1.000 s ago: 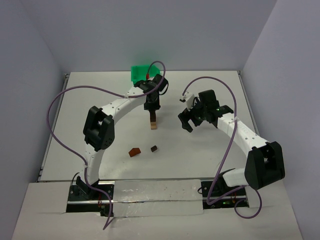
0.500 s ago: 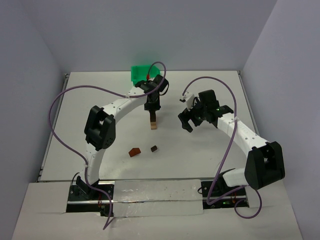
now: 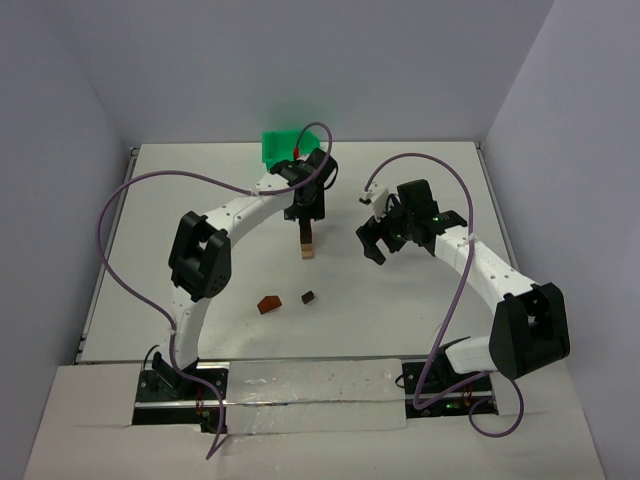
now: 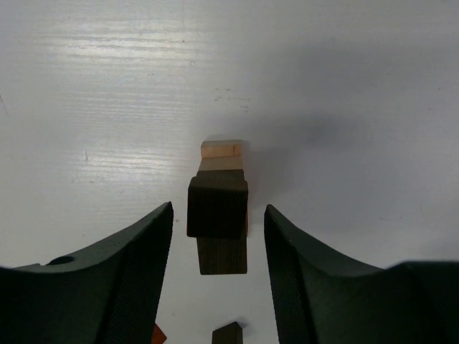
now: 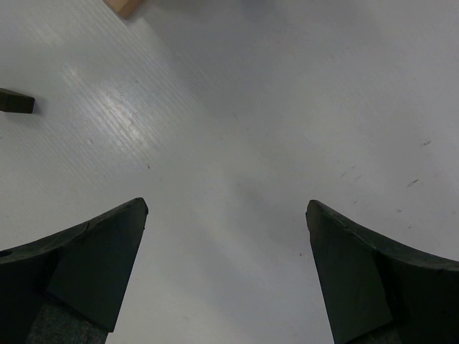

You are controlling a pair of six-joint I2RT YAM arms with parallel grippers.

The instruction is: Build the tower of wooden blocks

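The wood block tower (image 3: 307,243) stands mid-table as a narrow stack, tan at the base (image 4: 221,149) and dark brown on top (image 4: 217,208). My left gripper (image 3: 306,222) hangs directly over it, open. In the left wrist view its fingers (image 4: 136,265) flank the top block with gaps on both sides. A loose reddish-brown block (image 3: 268,304) and a small dark brown block (image 3: 308,297) lie nearer the arm bases. The dark one also shows in the left wrist view (image 4: 227,334). My right gripper (image 3: 372,245) is open and empty over bare table, to the right of the tower.
A green plastic bin (image 3: 280,145) stands at the back edge behind the left arm. In the right wrist view the dark block (image 5: 16,101) lies at the left edge and a tan corner of the tower (image 5: 125,7) at the top. Grey walls enclose the table.
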